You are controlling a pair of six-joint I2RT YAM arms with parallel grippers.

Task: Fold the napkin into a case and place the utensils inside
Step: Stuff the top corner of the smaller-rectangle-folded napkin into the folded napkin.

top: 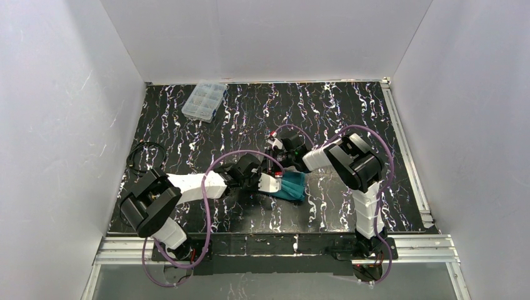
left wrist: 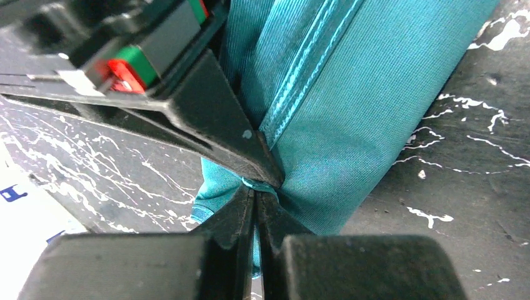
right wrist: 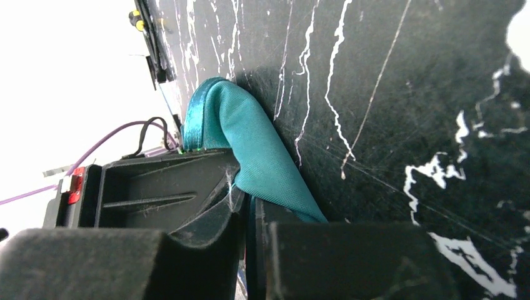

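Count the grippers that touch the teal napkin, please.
2. The left gripper is shut on the napkin hem; the right gripper touches the cloth right beside it, grip unclear.

The top view is lit evenly and softly from above; the walls (top: 62,94) are rendered bright and faintly bluish; only weak, diffuse shadows are seen beneath the arms (top: 187,184) on the dark table (top: 350,112); its white veins are kept crisp. In the left wrist view the napkin (left wrist: 375,94) and its stitching are held sharp, while the left fingers (left wrist: 125,269) at the near edge are blurred. In the right wrist view the left side is blown out to plain white; the right fingers (right wrist: 375,262) are soft and out of focus; a dim shadow is cast by the napkin on the table just beside it.
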